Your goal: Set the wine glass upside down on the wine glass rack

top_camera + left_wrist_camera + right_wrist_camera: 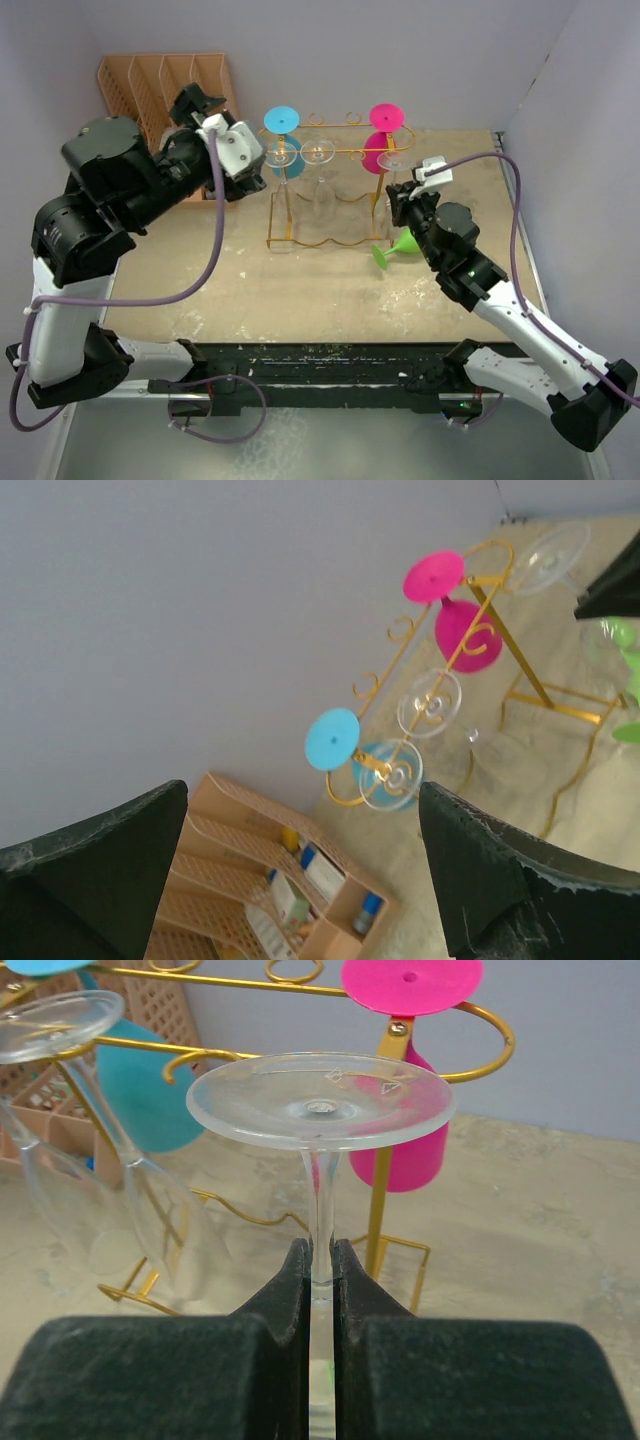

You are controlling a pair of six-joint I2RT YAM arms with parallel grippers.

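Observation:
My right gripper [320, 1260] is shut on the stem of a clear wine glass [320, 1100], held upside down with its foot on top. The foot hangs just in front of the right end of the golden wine glass rack [440, 1070], near a pink glass [410, 1155]. From above, this glass [395, 160] and the right gripper [405, 192] are at the rack's [290, 240] right side. Whether the foot rests on the rail does not show. My left gripper [215, 130] is open and holds nothing, left of the rack [520, 650].
A blue glass [282, 120], a pink glass [386, 117] and two clear glasses [318, 152] hang from the rack. A green glass [395, 247] lies on the table beneath my right arm. A peach slotted organizer [165, 80] stands at the back left by the wall.

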